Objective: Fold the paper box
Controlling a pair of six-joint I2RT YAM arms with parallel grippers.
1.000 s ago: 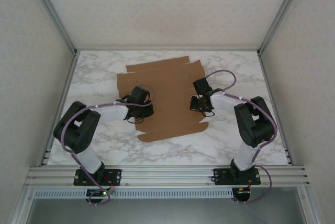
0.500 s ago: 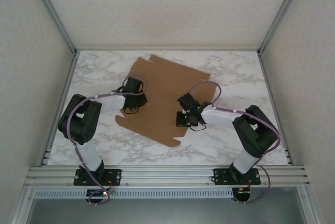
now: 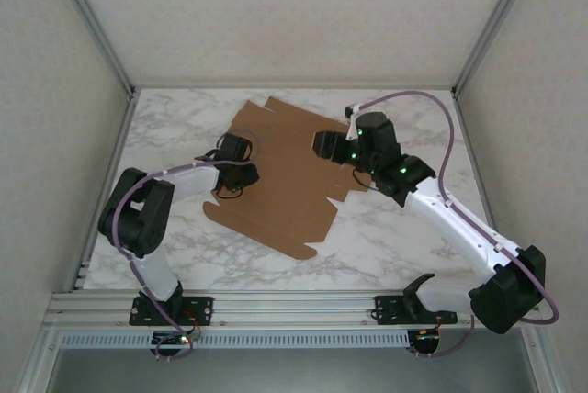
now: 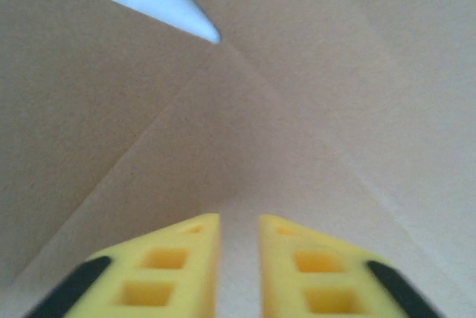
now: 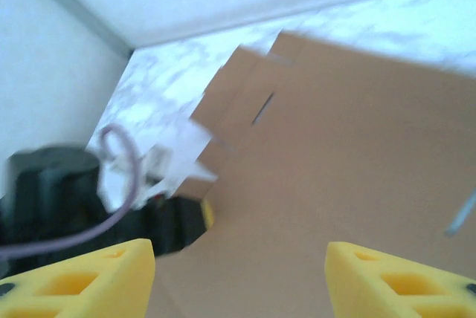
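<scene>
Top external: brown paper box flat, unfolded, lying diagonal.

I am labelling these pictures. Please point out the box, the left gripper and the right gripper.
box point(image 3: 285, 182), top external view, its flat middle panel
left gripper point(image 4: 239, 223), left wrist view, between the fingertips
right gripper point(image 5: 239, 252), right wrist view, between the fingertips
</scene>
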